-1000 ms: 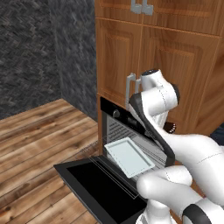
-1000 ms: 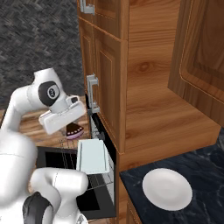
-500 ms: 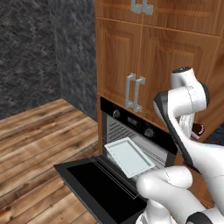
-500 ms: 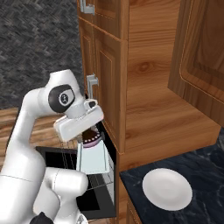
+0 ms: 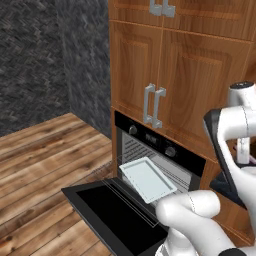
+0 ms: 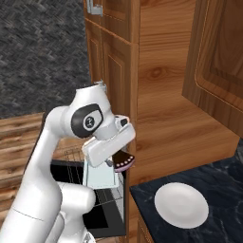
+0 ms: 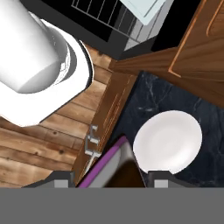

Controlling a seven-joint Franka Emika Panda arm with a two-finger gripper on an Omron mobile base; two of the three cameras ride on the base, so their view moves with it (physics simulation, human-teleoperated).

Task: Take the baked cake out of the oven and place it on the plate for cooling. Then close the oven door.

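One small dark brown cake (image 6: 124,162) sat clamped between the fingers (image 7: 65,178), held short of the white round plate (image 6: 182,204) on the dark counter (image 6: 223,185) for placing.

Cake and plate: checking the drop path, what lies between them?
Bare dark counter only, seen in the right base view, between cake and plate.

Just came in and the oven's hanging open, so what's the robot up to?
The robot's hand holds the baked cake out in front of the cabinets, between the oven and the dark counter. The white plate on that counter is bare, so the cake is not set down yet. The oven door lies fully open, with a pale tray on the pulled-out rack.
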